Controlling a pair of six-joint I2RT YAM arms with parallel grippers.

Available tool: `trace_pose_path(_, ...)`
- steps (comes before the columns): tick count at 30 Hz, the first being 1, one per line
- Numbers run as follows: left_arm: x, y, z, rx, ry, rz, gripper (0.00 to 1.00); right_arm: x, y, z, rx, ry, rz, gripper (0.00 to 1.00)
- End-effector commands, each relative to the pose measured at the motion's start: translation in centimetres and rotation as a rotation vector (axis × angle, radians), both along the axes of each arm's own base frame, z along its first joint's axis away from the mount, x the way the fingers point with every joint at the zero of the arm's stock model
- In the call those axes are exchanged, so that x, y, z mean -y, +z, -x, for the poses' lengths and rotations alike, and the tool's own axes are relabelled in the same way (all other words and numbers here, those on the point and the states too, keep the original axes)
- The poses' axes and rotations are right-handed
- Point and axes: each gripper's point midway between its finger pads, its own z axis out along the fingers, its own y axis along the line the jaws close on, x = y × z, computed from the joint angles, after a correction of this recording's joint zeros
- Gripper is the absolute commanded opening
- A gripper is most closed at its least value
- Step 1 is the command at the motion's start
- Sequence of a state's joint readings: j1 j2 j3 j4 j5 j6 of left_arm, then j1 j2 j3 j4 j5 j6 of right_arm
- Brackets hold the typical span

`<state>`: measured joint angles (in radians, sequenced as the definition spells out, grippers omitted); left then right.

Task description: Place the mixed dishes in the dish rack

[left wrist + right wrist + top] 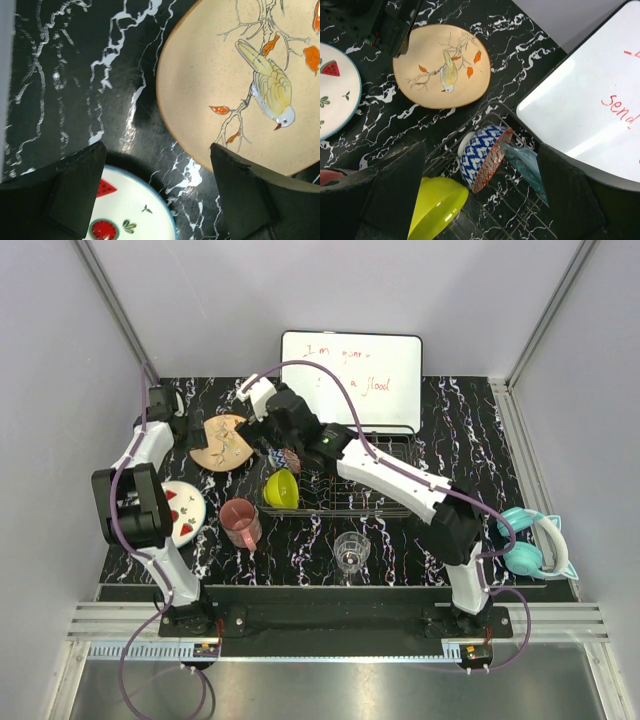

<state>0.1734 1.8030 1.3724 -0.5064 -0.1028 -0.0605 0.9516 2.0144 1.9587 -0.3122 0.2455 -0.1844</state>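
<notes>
Left gripper (157, 150): fingers spread wide with nothing between them — over the black marbled table (60, 75), between two plates.
Peach plate (240, 85): flat on the table at the back left, outside the rack; a painted bird on a branch faces up.
White plate with red slices (135, 215): flat on the table, near the peach plate but not touching it.
Right gripper (480, 155): fingers wide apart, empty, above the rack's left end.
Dish rack (370, 498): mid-table, just in front of the whiteboard (350, 380).
Red patterned bowl (482, 157): on its edge in the rack, blue-and-white outside.
Teal plate (525, 165): in the rack just beside that bowl, partly hidden.
Lime-green bowl (437, 207): tipped up at the rack's left end.
Pink mug (240, 522): on the table — left of the rack's front.
Clear glass (351, 551): upright, in front of the rack.
Teal headphones (530, 545): far right edge.
</notes>
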Motion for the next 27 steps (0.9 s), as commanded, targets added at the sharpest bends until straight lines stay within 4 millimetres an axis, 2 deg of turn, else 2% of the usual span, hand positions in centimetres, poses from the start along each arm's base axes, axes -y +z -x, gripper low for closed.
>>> trace_pose_path(1,1.0,0.3,-3.2,0.077,-0.007,0.136,0.89,1.8,7.5,0.0,0.096,-0.031,-0.187,1.0)
trace_pose_path(8,1.3,-1.7,-5.7,0.067,-0.008,0.241,0.88,2.3,6.7,-0.2,0.09,-0.043,-0.181,1.0)
trace_pose_path(10,1.1,-1.7,-6.2,0.069,-0.004,0.268,0.88,2.6,7.0,0.1,0.093,-0.044,-0.192,0.99)
trace_pose_path(14,1.3,-3.6,-6.6,0.029,-0.002,0.342,0.86,3.4,6.8,0.2,0.09,-0.054,-0.194,1.0)
trace_pose_path(22,1.3,-5.8,-6.4,-0.012,0.012,0.37,0.79,4.5,6.1,0.0,0.077,-0.074,-0.183,1.0)
trace_pose_path(25,1.6,-6.8,-6.3,-0.03,0.009,0.385,0.68,4.8,6.0,0.0,0.074,-0.078,-0.183,1.0)
trace_pose_path(27,2.0,-7.2,-6.4,-0.035,0.001,0.415,0.53,5.0,6.1,-0.1,0.072,-0.079,-0.185,1.0)
